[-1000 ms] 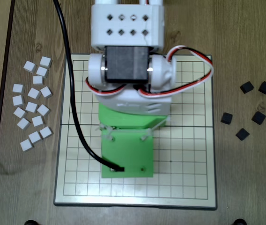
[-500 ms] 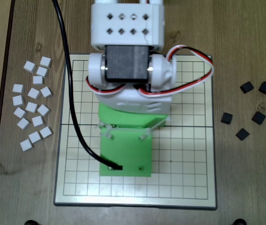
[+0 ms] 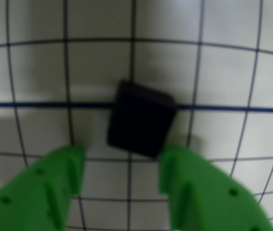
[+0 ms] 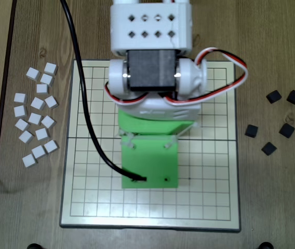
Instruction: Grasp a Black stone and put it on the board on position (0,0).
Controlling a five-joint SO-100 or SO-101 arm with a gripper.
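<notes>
In the wrist view a black stone (image 3: 141,119) lies on the white grid board (image 3: 232,72). It sits slightly turned, on the crossing of the thick blue line and a thin vertical line. My gripper (image 3: 122,156) has green fingers (image 3: 59,183) that stand apart, with their tips just short of the stone's near edge, not clamping it. In the overhead view the arm's green wrist part (image 4: 150,161) hangs over the middle of the board (image 4: 215,207) and hides both the gripper and this stone.
Several loose black stones (image 4: 275,96) lie on the wooden table to the right of the board in the overhead view. Several white stones (image 4: 36,118) lie to its left. A black cable (image 4: 88,119) runs across the board's left part.
</notes>
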